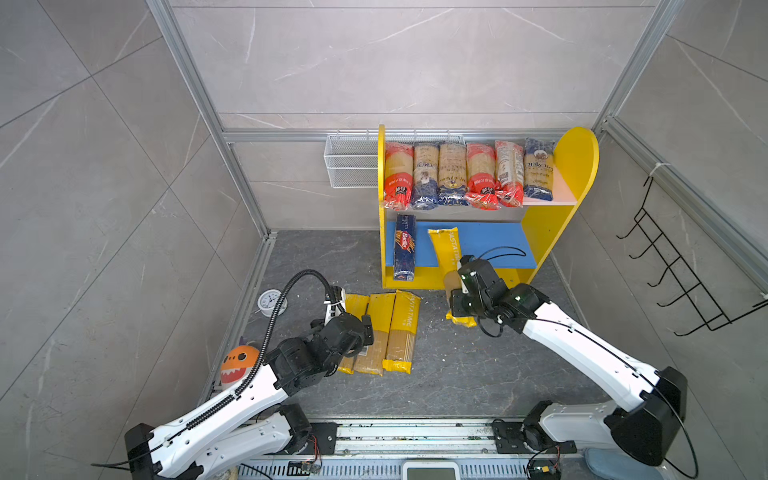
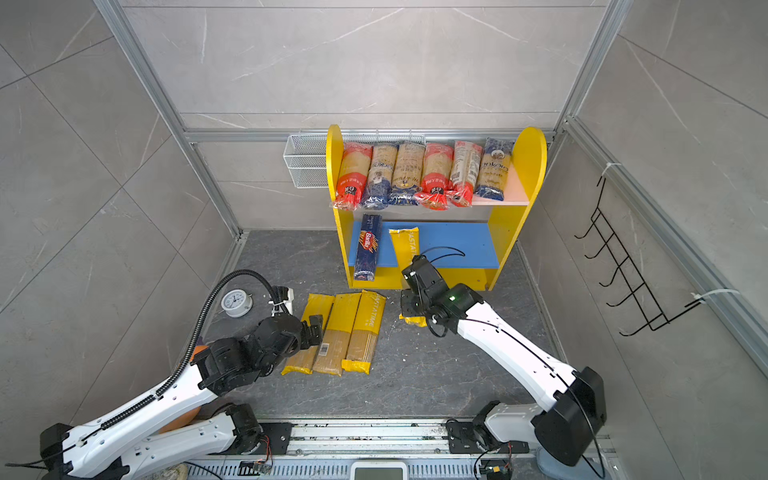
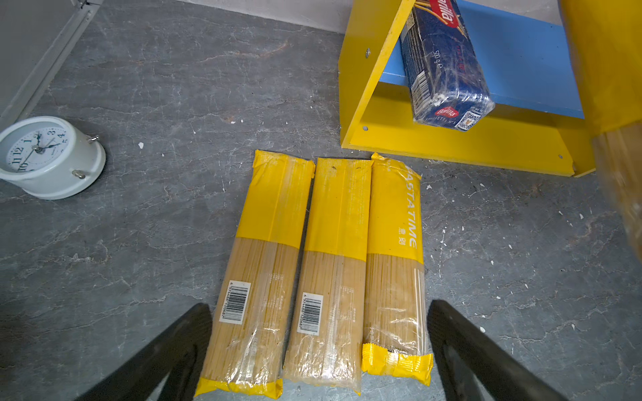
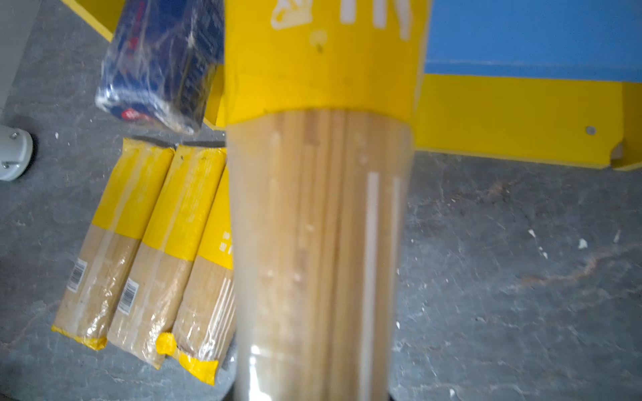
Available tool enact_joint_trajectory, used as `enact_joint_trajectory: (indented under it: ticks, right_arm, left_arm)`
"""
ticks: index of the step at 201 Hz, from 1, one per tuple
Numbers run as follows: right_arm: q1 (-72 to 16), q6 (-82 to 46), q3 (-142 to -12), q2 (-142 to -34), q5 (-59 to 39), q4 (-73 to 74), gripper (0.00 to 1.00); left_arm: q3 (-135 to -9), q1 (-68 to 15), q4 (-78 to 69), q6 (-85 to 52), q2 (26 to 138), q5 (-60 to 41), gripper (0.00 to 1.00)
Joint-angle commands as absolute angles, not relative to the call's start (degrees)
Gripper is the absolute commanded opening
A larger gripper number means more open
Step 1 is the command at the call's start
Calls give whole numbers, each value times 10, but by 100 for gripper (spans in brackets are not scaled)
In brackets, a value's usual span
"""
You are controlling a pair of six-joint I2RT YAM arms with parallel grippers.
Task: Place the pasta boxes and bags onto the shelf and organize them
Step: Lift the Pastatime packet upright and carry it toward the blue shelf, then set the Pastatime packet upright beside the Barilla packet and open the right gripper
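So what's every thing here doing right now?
left claw: open, above floor bags
right claw: shut on yellow bag
yellow bag: held, far end over blue board
floor bags: three, lying side by side
box: on blue board, sticking out front
top bags: six, shelved in row

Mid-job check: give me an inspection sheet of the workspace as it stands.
Surface: grey floor, white crumbs scattered.
Job's things: six bags on shelf's top board; box on blue board, overhanging; three yellow bags on floor; fourth bag held, tip over blue board.
Clutter: clock, orange toy.
Grippers: left gripper open above the three bags; right gripper shut on fourth bag.
Cables: hose on left arm; thin loop over blue board.
Surroundings: wire basket, hook rack on walls.
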State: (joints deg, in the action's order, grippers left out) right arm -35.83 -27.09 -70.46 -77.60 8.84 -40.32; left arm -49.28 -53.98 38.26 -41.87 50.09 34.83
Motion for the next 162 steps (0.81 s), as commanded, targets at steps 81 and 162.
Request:
enact_joint_trajectory:
  ticks: [81,162]
  right_arm:
    - [-292,-262,-882,-957,31,-237,0]
    - [-282,-300,-959,-1042,22,-239,0]
  left_arm:
    - [-521,-536,411,-391,459,407,100]
    - [-506,-534,436,-392,412,424,100]
